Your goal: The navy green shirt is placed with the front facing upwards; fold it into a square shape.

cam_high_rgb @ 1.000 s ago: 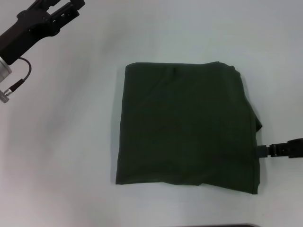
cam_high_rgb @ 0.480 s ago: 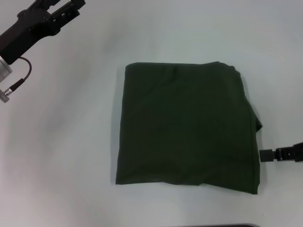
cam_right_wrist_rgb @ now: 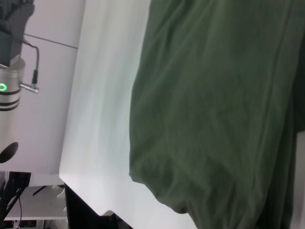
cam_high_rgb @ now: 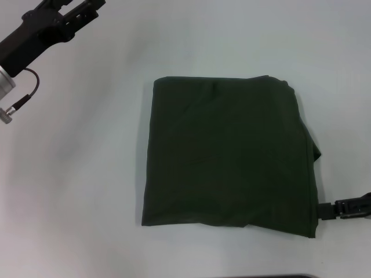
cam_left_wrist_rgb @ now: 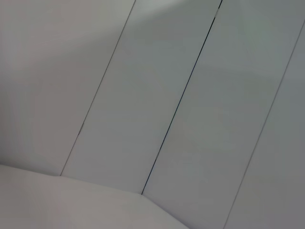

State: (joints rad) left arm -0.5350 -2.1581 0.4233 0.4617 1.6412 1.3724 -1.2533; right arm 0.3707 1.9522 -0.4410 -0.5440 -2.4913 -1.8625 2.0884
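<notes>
- The navy green shirt (cam_high_rgb: 229, 156) is lying flat on the white table (cam_high_rgb: 87, 174), folded into a rough square, sitting right of the middle and closer to the near edge.
- No lettering is showing, just plain dark fabric with a few wrinkles, and the right side has some loose layers poking out a bit.
- The right gripper (cam_high_rgb: 348, 208) is low by the table's right edge, just beside the shirt's near right corner. Can't tell if it's open or closed, and it doesn't look like it's got any cloth.
- The left gripper (cam_high_rgb: 72, 11) is up at the far left corner, well away from the shirt. It looks fully open, holding nothing.
</notes>
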